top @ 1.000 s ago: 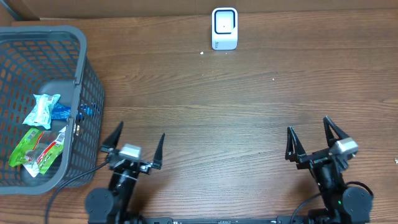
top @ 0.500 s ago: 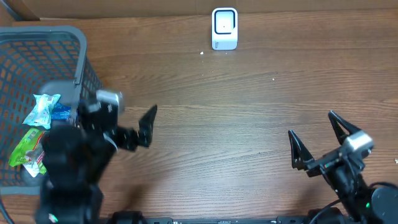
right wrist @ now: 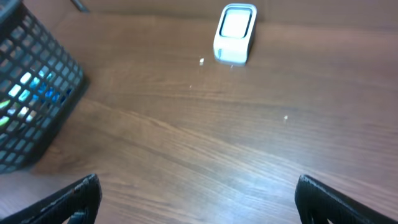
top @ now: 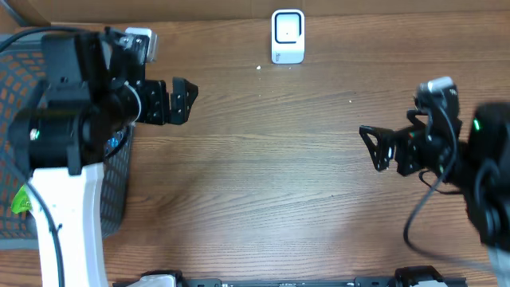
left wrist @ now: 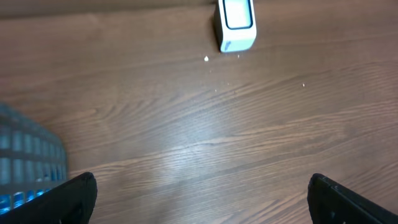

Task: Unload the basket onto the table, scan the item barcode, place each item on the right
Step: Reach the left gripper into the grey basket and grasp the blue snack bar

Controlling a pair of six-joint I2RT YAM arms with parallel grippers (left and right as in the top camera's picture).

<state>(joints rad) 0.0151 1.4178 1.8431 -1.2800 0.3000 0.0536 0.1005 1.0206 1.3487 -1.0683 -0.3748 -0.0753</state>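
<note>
Brown wood-grain table [top: 271,207] fills most of the overhead view, with a white scanner [top: 288,36] standing at its far edge, a dark-framed window on its face; any lettering on it is too small to read. At the left sits a grey mesh basket [top: 118,187], largely hidden from above by the left arm. Only a sliver of a green packet [top: 19,199] shows inside it, beside the arm's white link, and its print and barcode cannot be made out. From the right wrist view, green and blue wrappers glimmer through the basket's mesh, blurred. The left gripper [top: 185,102] hovers to the right of the basket, jaws spread wide and holding nothing, pointing out over the table. The right gripper [top: 372,149] hangs over the bare wood at the right side, its fingers likewise wide apart and empty, well apart from the scanner and the basket.
</note>
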